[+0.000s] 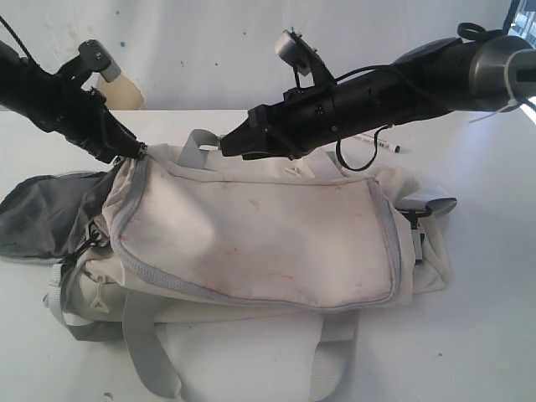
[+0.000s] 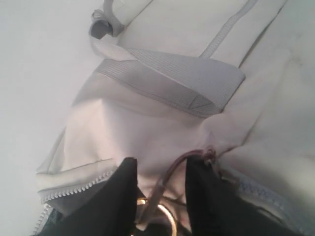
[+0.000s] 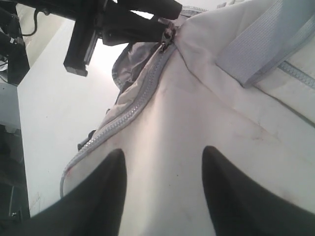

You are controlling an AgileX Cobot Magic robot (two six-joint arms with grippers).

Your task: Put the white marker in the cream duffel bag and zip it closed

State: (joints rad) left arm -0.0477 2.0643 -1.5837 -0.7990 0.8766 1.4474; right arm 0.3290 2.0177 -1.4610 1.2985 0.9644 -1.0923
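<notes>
The cream duffel bag lies across the middle of the table, its dark grey lining spilling out at the left end. My left gripper is at the flap's raised left corner. It is closing on the zipper pull, whose cord and ring sit between its fingers. Over the bag's back edge my right gripper hangs open, with cream fabric below it. The white marker, black cap to the right, lies on the table behind the right arm.
A grey webbing strap loops up between the two grippers. More straps hang over the bag's front. A grey buckle tab sticks out at the right end. White tabletop surrounds the bag.
</notes>
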